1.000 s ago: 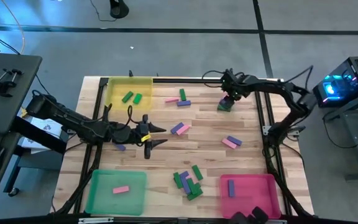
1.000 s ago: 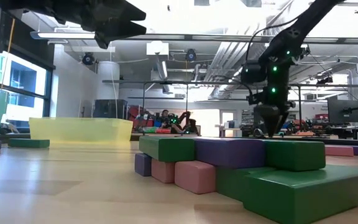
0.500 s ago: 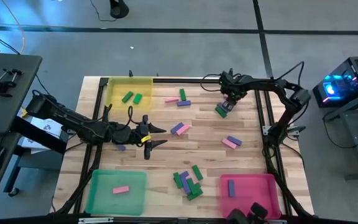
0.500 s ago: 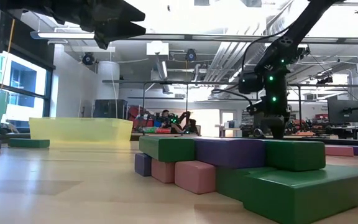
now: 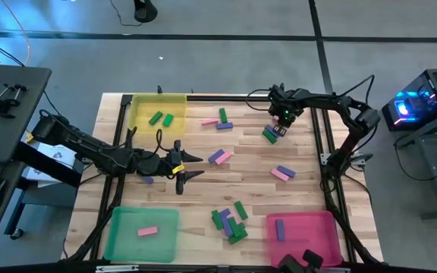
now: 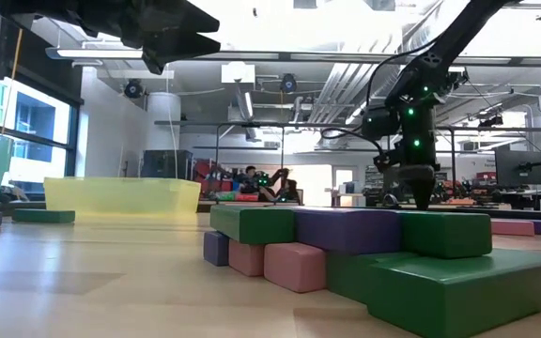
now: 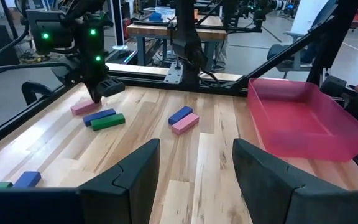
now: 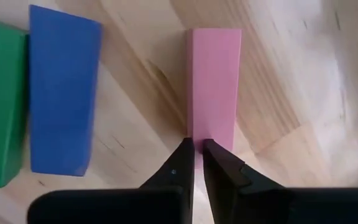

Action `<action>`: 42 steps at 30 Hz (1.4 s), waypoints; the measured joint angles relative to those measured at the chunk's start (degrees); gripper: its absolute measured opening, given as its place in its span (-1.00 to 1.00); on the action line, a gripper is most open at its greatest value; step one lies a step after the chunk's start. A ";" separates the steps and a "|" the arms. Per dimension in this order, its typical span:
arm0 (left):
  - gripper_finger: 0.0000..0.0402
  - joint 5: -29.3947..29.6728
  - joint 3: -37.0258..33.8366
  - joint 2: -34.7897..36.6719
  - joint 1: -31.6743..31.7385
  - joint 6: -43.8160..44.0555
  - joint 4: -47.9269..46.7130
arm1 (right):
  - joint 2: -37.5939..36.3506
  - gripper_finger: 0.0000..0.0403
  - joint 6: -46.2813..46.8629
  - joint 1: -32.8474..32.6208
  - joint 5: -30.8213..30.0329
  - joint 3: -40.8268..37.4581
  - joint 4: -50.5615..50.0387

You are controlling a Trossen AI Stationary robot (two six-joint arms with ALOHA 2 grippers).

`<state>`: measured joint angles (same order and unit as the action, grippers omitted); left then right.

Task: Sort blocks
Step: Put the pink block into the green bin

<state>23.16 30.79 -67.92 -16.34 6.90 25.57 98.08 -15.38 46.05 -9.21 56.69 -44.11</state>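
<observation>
Nothing readable anywhere here: no lettering, labels, brands or numbers on any block, tray or arm.

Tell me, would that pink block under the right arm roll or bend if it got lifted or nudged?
Probably neither. The pink block has flat faces and crisp square edges, so it should slide, not roll. It looks solid and stiff. Its smooth painted surface might slip from the right end effector, whose shut tips meet only at its end.

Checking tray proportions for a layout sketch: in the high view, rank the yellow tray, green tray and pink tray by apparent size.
1. green tray and pink tray: look alike, can't separate them.
2. yellow tray: looks smaller.
</observation>
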 joint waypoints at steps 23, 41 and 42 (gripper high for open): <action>-0.06 0.00 0.00 0.00 0.00 -0.05 0.01 | 0.07 0.10 4.87 -0.08 1.35 -0.07 -4.52; -0.06 -0.02 0.00 0.00 0.02 -0.07 -0.01 | 0.09 0.13 7.80 0.70 -1.28 3.54 -11.59; -0.06 -0.02 0.00 0.00 0.02 -0.05 -0.03 | 0.10 0.13 7.76 1.15 -1.28 3.54 -11.47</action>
<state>23.14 30.79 -67.92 -16.32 6.85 25.54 98.18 -7.61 47.20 -10.50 60.23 -55.57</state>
